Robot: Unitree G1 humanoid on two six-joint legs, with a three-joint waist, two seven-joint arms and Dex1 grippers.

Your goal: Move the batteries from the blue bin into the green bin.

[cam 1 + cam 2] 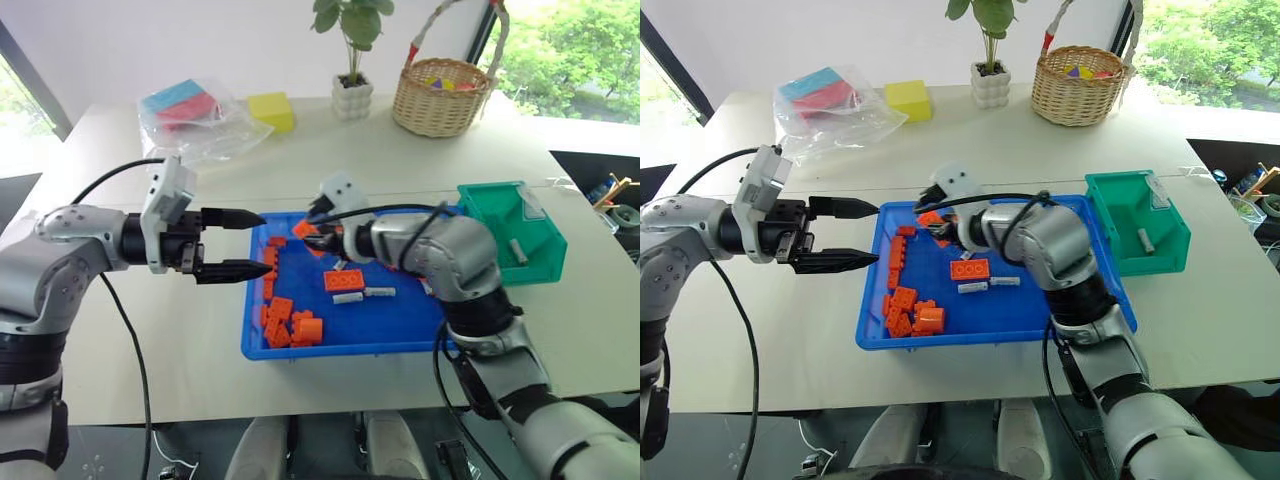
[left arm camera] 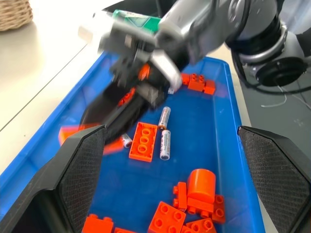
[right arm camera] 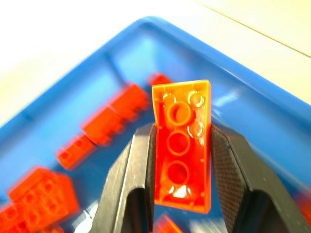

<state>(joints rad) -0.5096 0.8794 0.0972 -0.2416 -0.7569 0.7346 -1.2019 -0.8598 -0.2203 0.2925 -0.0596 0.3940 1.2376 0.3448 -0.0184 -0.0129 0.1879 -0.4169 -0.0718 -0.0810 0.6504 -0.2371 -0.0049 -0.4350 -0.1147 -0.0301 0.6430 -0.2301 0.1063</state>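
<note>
A white table [image 1: 120, 350] carries the blue bin [image 1: 330, 345], with the green bin [image 1: 545, 262] touching or just beside its right end. The right arm reaches across the blue bin and covers part of its floor and far rim, so whatever lies beneath it cannot be made out. The left gripper [image 1: 232, 245] hovers at the blue bin's left edge, its two fingers spread wide with nothing between them. The right gripper [image 3: 181, 160] is clamped narrowly on an orange brick [image 3: 183, 145], hollow underside toward the wrist camera, above the bin's far left part. More orange bricks [image 1: 290, 325] lie scattered along the left side, blurred in the right wrist view. Two batteries [image 1: 362, 295] lie on the blue floor beside a flat brick; in the left wrist view a third [image 2: 127, 141] peeks out, half hidden behind the blurred right gripper. One battery [image 1: 518, 251] rests inside the green bin.
</note>
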